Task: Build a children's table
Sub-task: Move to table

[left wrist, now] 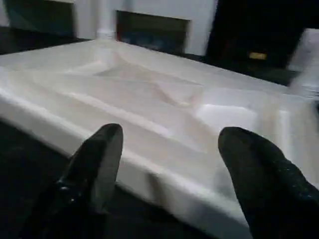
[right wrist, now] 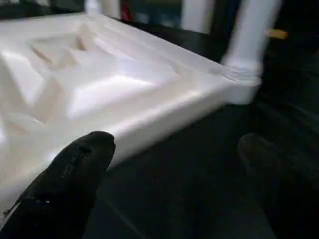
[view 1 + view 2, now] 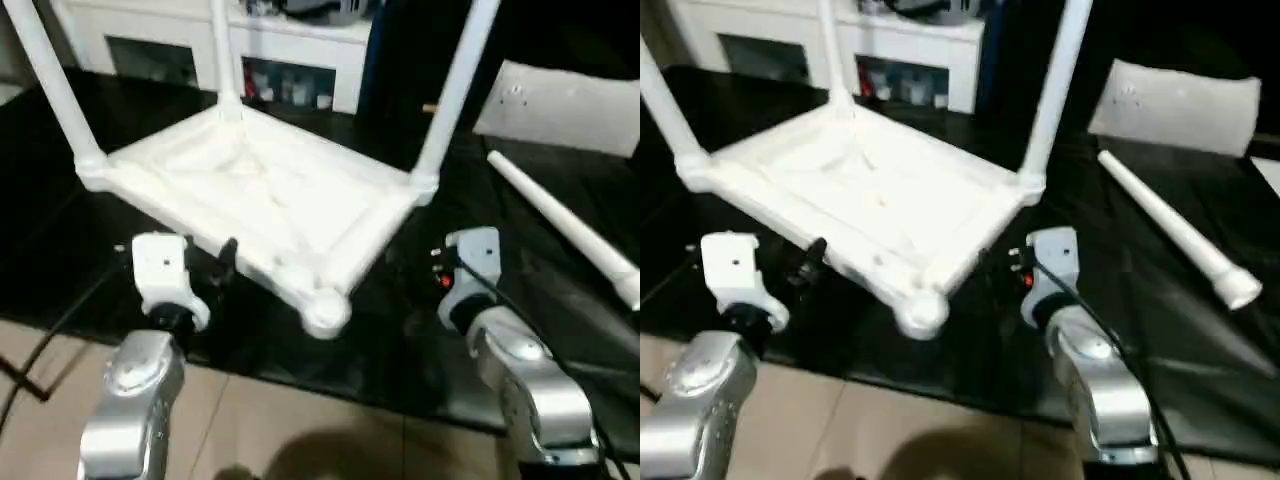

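Observation:
The children's table (image 3: 270, 190) lies upside down on the black work table, ribbed underside up. Three white legs stand in its corner sockets: one at the left (image 3: 55, 85), one at the back (image 3: 222, 50), one at the right (image 3: 455, 90). The near corner socket (image 3: 325, 312) holds no leg. A fourth leg (image 3: 565, 230) lies loose on the black cover to the right. My left gripper (image 1: 169, 164) is open at the tabletop's near-left rim, one finger (image 1: 99, 154) just short of it. My right gripper (image 2: 174, 174) is open beside the near-right rim, holding nothing.
A white cabinet (image 3: 290, 50) with glass doors stands behind the work table. A white sheet (image 3: 570, 105) lies at the back right. The work table's front edge (image 3: 300, 370) runs just beyond my forearms, with tiled floor below and a dark cable (image 3: 30, 370) at the left.

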{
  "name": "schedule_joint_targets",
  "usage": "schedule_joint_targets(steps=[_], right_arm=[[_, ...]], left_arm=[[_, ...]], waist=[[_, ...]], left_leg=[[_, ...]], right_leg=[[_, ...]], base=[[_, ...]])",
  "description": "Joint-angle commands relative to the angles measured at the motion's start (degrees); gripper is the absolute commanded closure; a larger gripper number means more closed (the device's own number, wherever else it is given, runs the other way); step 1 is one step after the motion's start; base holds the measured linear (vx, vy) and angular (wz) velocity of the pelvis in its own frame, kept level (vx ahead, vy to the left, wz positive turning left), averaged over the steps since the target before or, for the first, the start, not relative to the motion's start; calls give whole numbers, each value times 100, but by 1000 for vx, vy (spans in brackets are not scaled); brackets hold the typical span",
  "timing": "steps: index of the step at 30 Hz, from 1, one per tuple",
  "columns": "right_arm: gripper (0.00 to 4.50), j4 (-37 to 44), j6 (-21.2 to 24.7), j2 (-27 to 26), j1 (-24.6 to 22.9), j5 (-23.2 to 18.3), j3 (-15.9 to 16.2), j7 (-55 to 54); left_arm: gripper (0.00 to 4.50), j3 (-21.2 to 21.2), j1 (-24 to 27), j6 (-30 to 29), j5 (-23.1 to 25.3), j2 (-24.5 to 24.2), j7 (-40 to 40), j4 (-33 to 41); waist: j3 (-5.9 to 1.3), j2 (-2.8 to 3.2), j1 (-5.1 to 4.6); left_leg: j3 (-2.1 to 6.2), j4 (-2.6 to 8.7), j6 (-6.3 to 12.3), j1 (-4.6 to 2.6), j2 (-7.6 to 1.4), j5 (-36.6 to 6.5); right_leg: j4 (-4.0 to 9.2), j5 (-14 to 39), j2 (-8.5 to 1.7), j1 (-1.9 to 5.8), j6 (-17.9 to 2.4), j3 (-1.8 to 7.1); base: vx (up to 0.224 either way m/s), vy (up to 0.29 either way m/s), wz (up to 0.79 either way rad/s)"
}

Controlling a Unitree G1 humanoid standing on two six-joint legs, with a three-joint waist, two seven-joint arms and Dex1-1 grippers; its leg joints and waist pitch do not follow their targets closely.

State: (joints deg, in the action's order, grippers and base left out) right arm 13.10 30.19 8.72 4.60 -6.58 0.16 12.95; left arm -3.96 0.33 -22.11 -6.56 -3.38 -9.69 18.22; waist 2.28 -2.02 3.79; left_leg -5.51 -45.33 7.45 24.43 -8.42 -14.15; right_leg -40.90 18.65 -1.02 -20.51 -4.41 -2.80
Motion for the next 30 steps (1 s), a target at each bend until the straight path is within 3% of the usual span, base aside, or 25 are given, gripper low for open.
schedule_joint_targets(steps=[1,2,3,4,5,6,7,8,9,10,11,12,13,14,15,16,17,19,21,23,25,27,28,29,30], right_arm=[[0,112,92,-24,19,-41,38,35],[0,137,120,-26,1,-17,53,18],[0,189,180,-44,-31,15,76,-9],[0,218,215,-55,-49,20,86,-17],[0,222,221,-57,-51,19,87,-18],[0,284,315,-53,-89,41,126,-42],[0,303,333,-55,-104,42,135,-49],[0,399,416,-59,-186,30,191,-85],[0,428,443,-57,-215,20,208,-89],[0,450,463,-58,-245,3,229,-85],[0,456,432,-44,-271,55,268,-104],[0,447,396,-43,-282,109,294,-131],[0,423,419,-79,-270,91,285,-139],[0,402,446,-109,-245,62,269,-138],[0,374,469,-144,-206,38,248,-142],[0,359,546,-170,-141,58,233,-188],[0,364,715,-177,-84,59,215,-228],[0,366,913,-230,-15,-29,151,-278],[0,358,751,-210,-12,-62,145,-237],[0,332,499,-99,-12,60,242,-196],[0,311,456,-109,-4,50,245,-139],[0,318,497,-102,14,47,257,-121],[0,319,523,-98,26,44,261,-120],[0,315,553,-88,43,39,272,-118],[0,306,549,-74,48,45,280,-114]], left_arm=[[75,72,-12,-35,32,-96,4,45],[69,121,9,-22,54,-117,-26,60],[62,165,33,22,74,-135,-66,75],[51,169,44,1,77,-124,-60,82],[42,168,45,-4,77,-121,-57,82],[34,208,45,-118,145,-145,-26,87],[27,221,42,-120,162,-151,-23,85],[18,283,32,-91,252,-186,-21,72],[7,306,34,-52,275,-201,-36,78],[7,334,36,-7,292,-234,-69,90],[7,355,41,-9,286,-253,-61,110],[7,369,45,-17,270,-264,-51,126],[7,395,53,-22,231,-295,-93,137],[7,429,74,-8,216,-333,-149,144],[7,467,103,10,219,-379,-205,143],[7,501,156,-8,260,-431,-239,138],[7,509,188,9,242,-442,-277,139],[7,514,219,17,204,-458,-337,156],[7,522,233,29,202,-455,-355,177],[7,546,244,37,174,-446,-337,190],[7,598,275,50,169,-434,-315,202],[7,623,283,55,172,-422,-313,210],[7,628,282,54,174,-418,-314,212],[7,628,282,53,170,-405,-319,215],[7,633,281,52,175,-399,-322,212]], waist=[[-181,-130,69],[-160,-82,55],[-214,11,12],[-236,309,23],[-344,437,-39],[-417,372,-237],[-412,256,-248],[-347,199,-219],[-306,47,-108],[-272,34,-25],[-281,61,76],[-259,-86,3],[-214,-27,51],[-200,-22,30],[-181,6,14],[-170,36,-17],[-169,2,-33],[-176,53,-39],[-174,37,-48],[-156,10,-43],[-145,34,-39],[-139,43,-70],[-76,78,-166],[-38,68,-172],[-42,57,-197]], left_leg=[[-205,-88,-511,122,328,-864],[-179,13,-519,1,282,-952],[-114,352,-340,-37,163,-775],[87,877,-81,-329,-308,-289],[479,1154,279,-582,-916,203],[1015,1486,1216,-849,-1919,1092],[799,1211,1732,-927,-1451,2639],[585,1124,1741,-728,-1090,2834],[91,905,1025,-349,-216,1840],[69,1005,227,-61,-124,1015],[27,1029,-209,-230,-207,543],[-28,1214,-643,-306,-221,-144],[-87,1349,-949,-335,-215,-528],[-89,1381,-1007,-363,-237,-643],[-84,1463,-1105,-332,-271,-730],[-95,1512,-1205,-361,-300,-913],[-97,1527,-1211,-365,-313,-1001],[-100,1549,-1275,-401,-356,-1161],[-104,1575,-1298,-390,-366,-1329],[-110,1588,-1316,-501,-367,-1981],[-109,1609,-1262,-525,-365,-2193],[-130,1637,-1112,-614,-348,-2505],[-302,1563,-1437,-1256,-479,-3054],[-295,1627,-1474,-1326,-557,-3248],[-285,1756,-1456,-1397,-696,-3516]], right_leg=[[1098,-655,-731,431,-1945,485],[1195,-360,-792,400,-1692,494],[1326,86,-737,558,-995,454],[1465,270,-609,489,144,274],[1069,77,-437,289,598,35],[98,307,-647,-216,929,66],[-44,-371,-820,-563,757,396],[159,-737,-855,-511,664,525],[738,-991,-778,-153,828,615],[870,-528,-1057,175,971,545],[932,-159,-1010,64,948,568],[903,96,-855,145,848,532],[1007,966,-762,135,855,446],[1027,1306,-754,104,789,447],[1054,1686,-717,117,603,427],[1067,1803,-657,73,443,401],[1076,1802,-643,74,392,385],[1049,1452,-612,40,156,376],[1026,1365,-605,62,72,354],[1074,2004,-604,53,119,336],[1119,2258,-607,64,128,322],[1187,2490,-551,156,-27,249],[1226,2542,-229,-253,-90,267],[1174,2360,-174,-294,-151,219],[1027,1930,-218,-269,-226,152]], base=[[9,-245,-5],[-28,-208,-4],[-32,-182,8],[-32,-182,8],[-39,-178,7],[-40,-148,1],[-40,-148,1],[-36,-100,-1],[-72,-133,-10],[-72,-133,-10],[-111,-180,-3],[-99,-160,2],[-99,-160,2],[-87,-112,-7],[-79,-80,-3],[-79,-80,-3],[-58,-55,-3],[0,0,0],[0,0,0],[0,0,0],[0,0,0],[0,0,0],[0,0,0],[39,25,-39],[72,25,-73]])
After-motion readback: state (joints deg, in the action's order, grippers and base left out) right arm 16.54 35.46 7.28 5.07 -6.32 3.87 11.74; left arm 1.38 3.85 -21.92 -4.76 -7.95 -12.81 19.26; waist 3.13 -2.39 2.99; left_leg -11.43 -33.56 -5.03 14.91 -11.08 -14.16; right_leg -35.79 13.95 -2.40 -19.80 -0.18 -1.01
